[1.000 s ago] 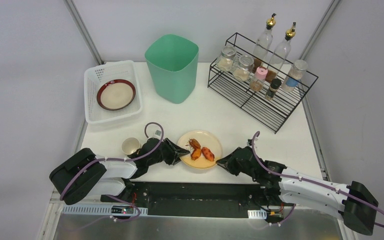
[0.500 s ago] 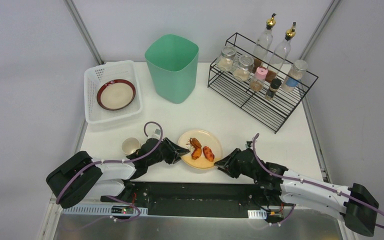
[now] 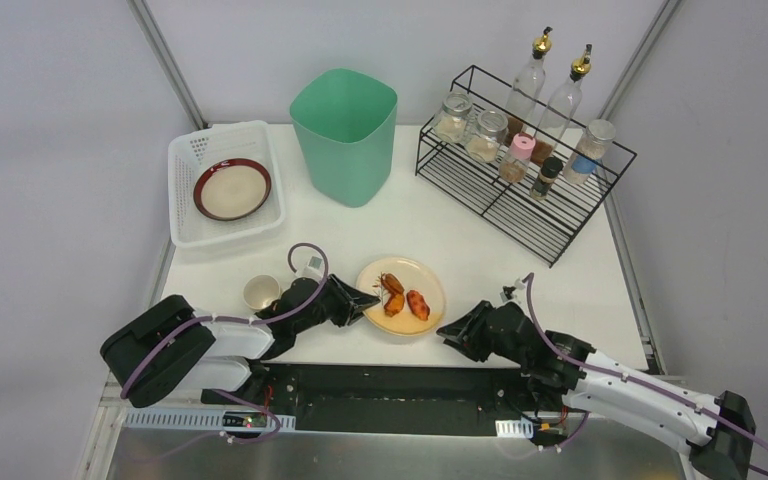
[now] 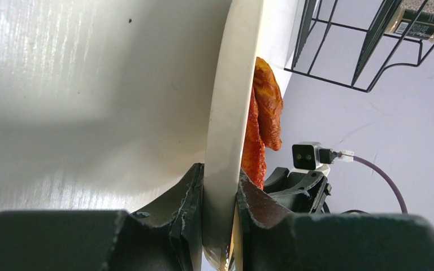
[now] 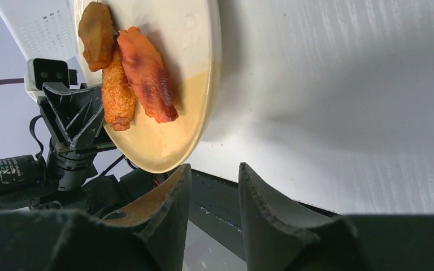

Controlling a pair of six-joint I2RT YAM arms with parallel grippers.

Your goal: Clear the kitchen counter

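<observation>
A cream plate [image 3: 401, 296] with orange-brown fried food pieces [image 3: 404, 299] sits near the front of the kitchen counter [image 3: 480, 245]. My left gripper [image 3: 368, 299] is shut on the plate's left rim; in the left wrist view the rim [image 4: 226, 141] is pinched between the two fingers. My right gripper [image 3: 444, 331] is open and empty, just off the plate's front right edge, not touching it. In the right wrist view the plate [image 5: 195, 90] and the food [image 5: 130, 70] lie just beyond the gripper [image 5: 212, 175].
A small cream cup [image 3: 260, 292] stands left of the plate. A white basket [image 3: 188, 232] holds a red-rimmed bowl [image 3: 231, 189] at the back left. A green bin [image 3: 345, 135] stands at the back middle. A black wire rack [image 3: 520, 155] with bottles and jars is at the back right.
My right gripper has let go of the plate's right edge and drawn back toward the front. My left gripper keeps its hold, and the plate has shifted slightly.
</observation>
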